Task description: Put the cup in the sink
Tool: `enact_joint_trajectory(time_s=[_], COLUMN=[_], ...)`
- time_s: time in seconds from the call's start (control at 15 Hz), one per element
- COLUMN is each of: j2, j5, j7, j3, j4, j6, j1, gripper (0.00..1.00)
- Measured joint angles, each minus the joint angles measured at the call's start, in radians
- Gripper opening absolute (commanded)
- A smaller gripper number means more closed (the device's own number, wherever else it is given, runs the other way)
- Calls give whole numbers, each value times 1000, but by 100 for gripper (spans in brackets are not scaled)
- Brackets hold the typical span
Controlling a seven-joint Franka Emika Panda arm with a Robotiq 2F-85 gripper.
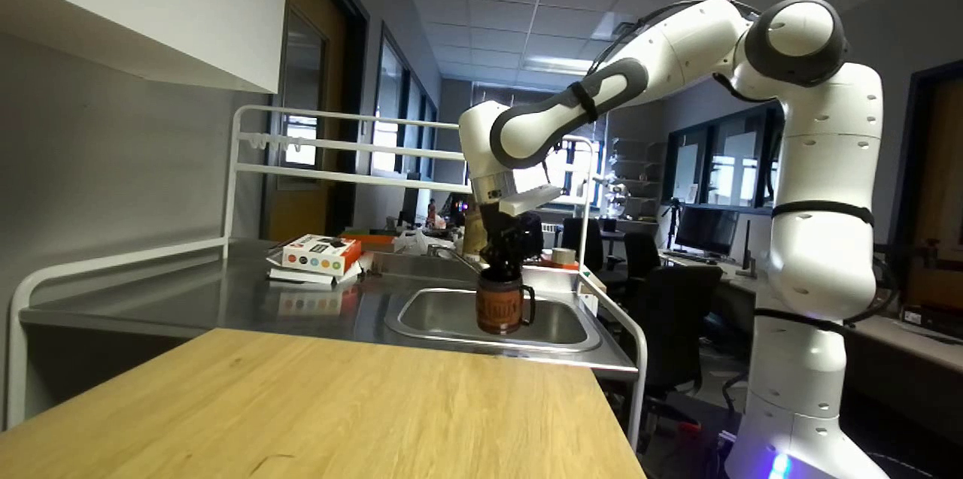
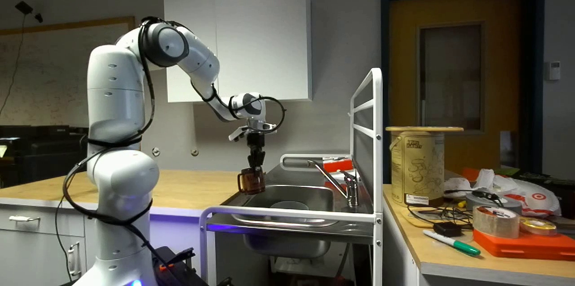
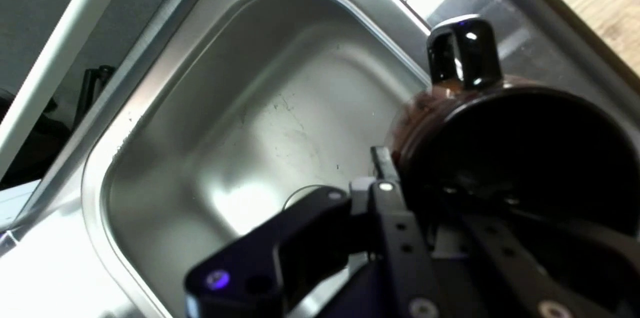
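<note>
The arm (image 2: pixel 197 57) arches high — pincer (image 2: pixel 256 166) pointing down, clamped.

Sink (image 3: pixel 280 108): rectangular stainless-steel basin, rounded corners. Cup (image 1: pixel 496 306): reddish-brown, lettered front, dark loop handle; held aloft, nearly upright, near the basin's edge.

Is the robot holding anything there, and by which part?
Yes, the brown cup: the gripper pinches its upper wall, one finger outside, not the handle.

In an exterior view, looking across the table (image 1: pixel 323 404), lower left | in an exterior view, facing the cupboard (image 2: pixel 265 39), upper middle | wrist view: close, downward into the sink (image 3: pixel 300 108) | all share it
</note>
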Motion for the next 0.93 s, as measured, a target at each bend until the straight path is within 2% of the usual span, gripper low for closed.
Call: enact_joint_trajectory(time_s=[0.47,0.93], j2=[107,181], j5=[0,0], j7=[73,119], j3=[-94,-179], j4=[97,111], j6=[0,8], j1=[-21,-55], gripper=[9,10])
